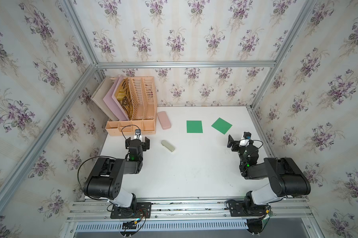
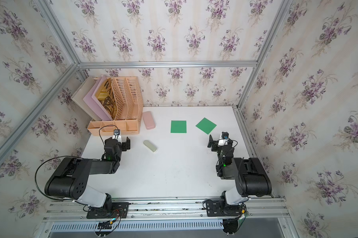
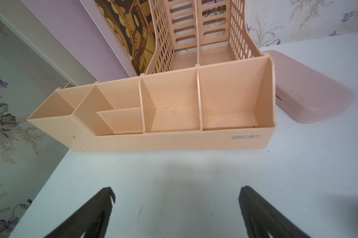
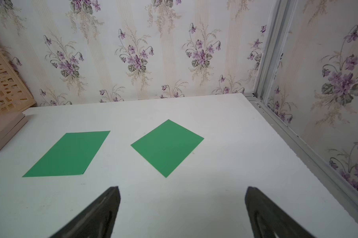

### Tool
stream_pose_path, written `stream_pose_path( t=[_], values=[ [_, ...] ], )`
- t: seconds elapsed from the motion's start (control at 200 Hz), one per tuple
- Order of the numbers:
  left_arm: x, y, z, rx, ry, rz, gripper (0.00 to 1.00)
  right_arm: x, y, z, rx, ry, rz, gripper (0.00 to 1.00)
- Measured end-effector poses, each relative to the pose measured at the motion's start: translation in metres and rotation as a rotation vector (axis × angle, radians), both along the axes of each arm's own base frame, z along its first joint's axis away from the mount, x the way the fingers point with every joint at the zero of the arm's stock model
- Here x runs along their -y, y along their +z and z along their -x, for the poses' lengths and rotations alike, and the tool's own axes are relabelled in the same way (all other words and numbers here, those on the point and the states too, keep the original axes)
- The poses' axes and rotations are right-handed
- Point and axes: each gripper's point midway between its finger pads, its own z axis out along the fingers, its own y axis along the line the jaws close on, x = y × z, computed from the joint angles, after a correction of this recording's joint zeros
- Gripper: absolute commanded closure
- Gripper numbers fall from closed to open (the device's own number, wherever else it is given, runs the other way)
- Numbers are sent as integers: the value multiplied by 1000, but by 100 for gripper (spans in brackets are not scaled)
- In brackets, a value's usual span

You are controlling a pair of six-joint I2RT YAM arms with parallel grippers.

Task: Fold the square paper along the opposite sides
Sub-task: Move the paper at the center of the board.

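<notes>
Both top views, green paper [image 1: 194, 126] square to table [image 1: 194, 169], green sheet [image 1: 221, 125] cornerwise

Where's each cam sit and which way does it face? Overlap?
Top views: overhead, facing down on the whole table; both arms, left end effector, right end effector show.
Left wrist: on the left arm, faces the desk organizer; its open fingers show.
Right wrist: on the right arm, faces two green papers and the back wall; open fingers show.
Shared: pink case appears in all four.
</notes>
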Motion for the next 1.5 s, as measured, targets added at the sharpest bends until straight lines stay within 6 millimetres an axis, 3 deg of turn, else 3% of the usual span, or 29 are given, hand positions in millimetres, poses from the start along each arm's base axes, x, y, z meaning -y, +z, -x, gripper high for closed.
stream_pose_path(
  t=[1.039,1.139,1.219,1.324,1.334,1.419,1.499],
  values=[
    [0,0,0,0,0,0,1,0,0,0,0,0,0,0],
    [0,0,0,0,0,0,1,0,0,0,0,0,0,10],
    [0,2,1,1,0,0,1,0,5,2,4,0,-3,10],
    [4,30,-1,21,7,-15,1,-4,50,-10,61,4,-4,12],
    [8,45,-4,45,0,-15,1,-4,55,-12,67,5,-6,12],
    [18,115,-12,148,-10,3,0,-9,105,-35,100,15,-48,20],
    [26,169,-13,206,-11,59,1,-22,120,-54,42,45,-113,27]
  ],
)
